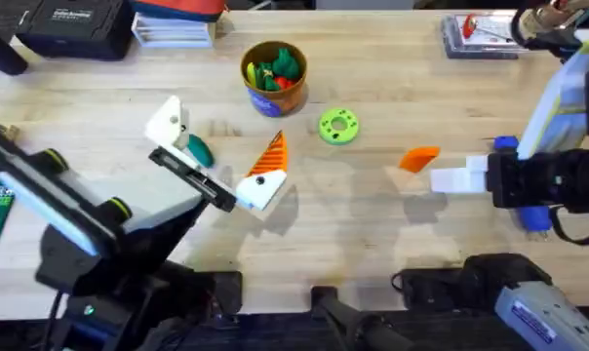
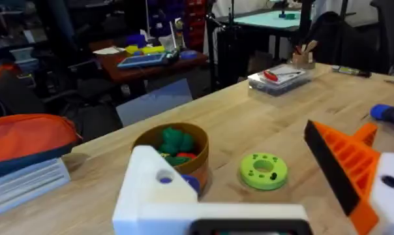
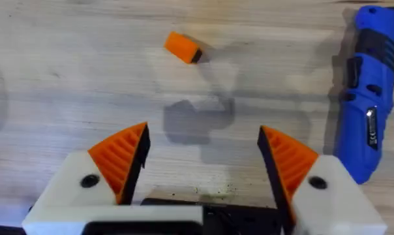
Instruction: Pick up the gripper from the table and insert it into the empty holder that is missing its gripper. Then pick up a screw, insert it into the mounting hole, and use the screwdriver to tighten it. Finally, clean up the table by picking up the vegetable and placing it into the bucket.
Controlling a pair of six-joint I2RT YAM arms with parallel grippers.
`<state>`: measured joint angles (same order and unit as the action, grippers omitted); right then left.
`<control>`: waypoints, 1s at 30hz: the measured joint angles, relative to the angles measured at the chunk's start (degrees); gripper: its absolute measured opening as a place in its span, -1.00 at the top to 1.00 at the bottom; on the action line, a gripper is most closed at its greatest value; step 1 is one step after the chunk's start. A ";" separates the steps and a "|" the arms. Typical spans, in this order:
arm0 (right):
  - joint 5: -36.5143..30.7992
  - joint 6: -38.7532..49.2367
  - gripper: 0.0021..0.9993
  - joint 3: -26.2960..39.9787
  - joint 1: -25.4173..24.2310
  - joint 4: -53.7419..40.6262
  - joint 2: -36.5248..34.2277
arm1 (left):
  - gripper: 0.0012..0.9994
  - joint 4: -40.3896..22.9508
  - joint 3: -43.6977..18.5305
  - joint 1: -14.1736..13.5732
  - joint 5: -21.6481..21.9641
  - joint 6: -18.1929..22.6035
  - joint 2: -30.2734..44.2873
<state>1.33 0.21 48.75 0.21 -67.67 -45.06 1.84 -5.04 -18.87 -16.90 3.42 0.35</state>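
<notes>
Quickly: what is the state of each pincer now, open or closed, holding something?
Left pincer: open, holding nothing.
Right pincer: open, empty, above the table.

screwdriver (image 1: 521, 180): mostly hidden under the right arm | vegetable (image 1: 198, 151): partly hidden behind the left gripper's (image 1: 216, 156) white finger | box (image 1: 75, 24): cut off by the top edge

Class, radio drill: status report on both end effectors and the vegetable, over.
Left end effector open, vegetable between its fingers in overhead view. Right end effector open, empty, screwdriver beside it. Green disc near the bucket, not blocking.
</notes>
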 joint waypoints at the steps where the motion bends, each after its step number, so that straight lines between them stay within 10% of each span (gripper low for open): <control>1: 0.01 0.00 -0.99 0.00 0.00 0.01 0.00 | -0.97 0.95 0.81 0.00 0.01 -0.02 -0.01; 12: 0.01 0.00 -0.99 0.00 0.00 0.01 0.00 | -0.97 2.88 4.68 2.54 -0.22 -0.40 -0.05; 30: 0.01 0.00 -0.99 0.00 0.00 -0.01 0.00 | -0.97 -5.05 4.64 8.92 -14.05 -1.54 -0.05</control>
<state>1.34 0.21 48.75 0.21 -67.68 -45.06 -3.20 -0.40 -9.96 -30.95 1.88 0.30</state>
